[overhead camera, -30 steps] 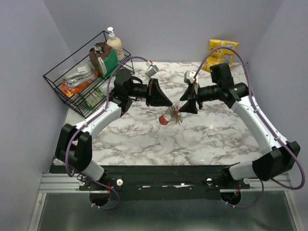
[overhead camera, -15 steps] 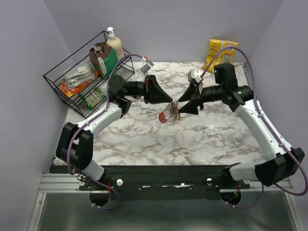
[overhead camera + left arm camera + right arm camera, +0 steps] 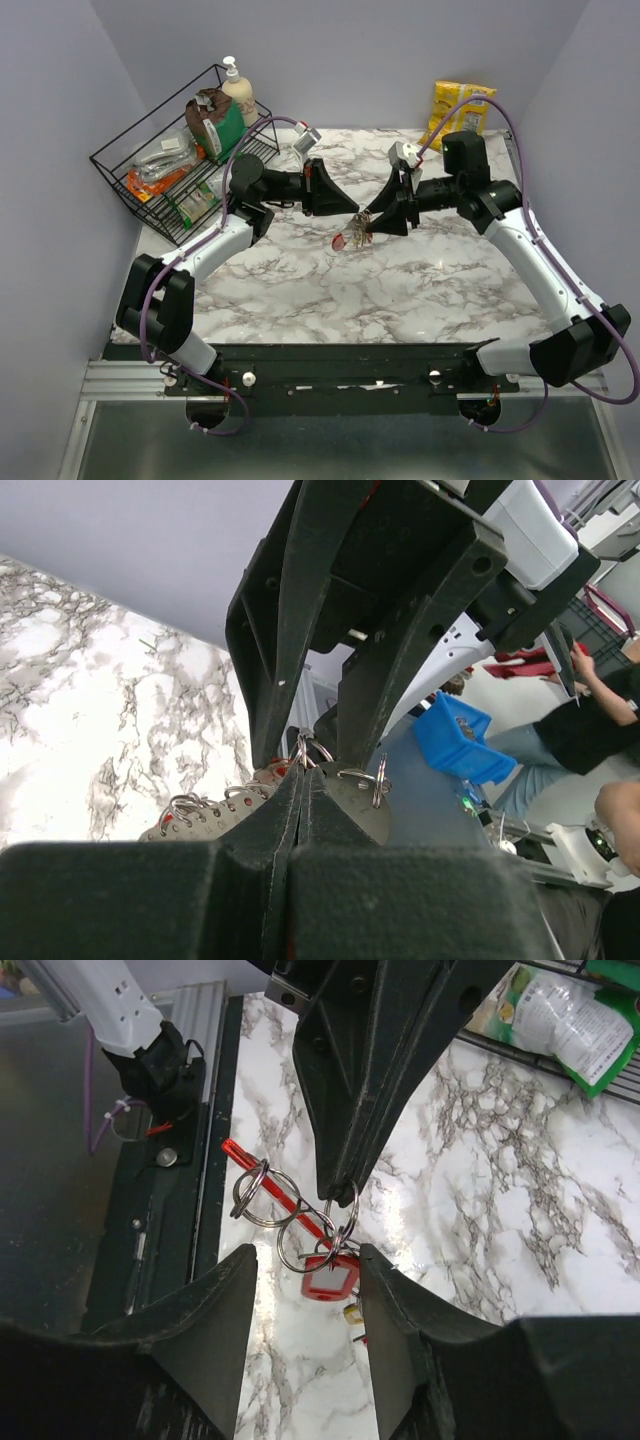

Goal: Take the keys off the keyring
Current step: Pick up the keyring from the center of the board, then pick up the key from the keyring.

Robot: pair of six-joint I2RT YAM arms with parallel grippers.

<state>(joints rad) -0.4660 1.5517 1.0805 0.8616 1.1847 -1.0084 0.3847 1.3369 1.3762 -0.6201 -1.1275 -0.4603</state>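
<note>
The left gripper [image 3: 355, 212], clamped on the keyring [image 3: 280, 1192], is dangling the keys [image 3: 330, 1278] straight ahead of the right gripper [image 3: 305, 1253] (jaws parted, bunch hanging downward).

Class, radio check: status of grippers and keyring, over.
Left gripper shut on keyring, clear of table. Right gripper open, straddling keys. Keys hang on ring. Nothing blocking.
</note>
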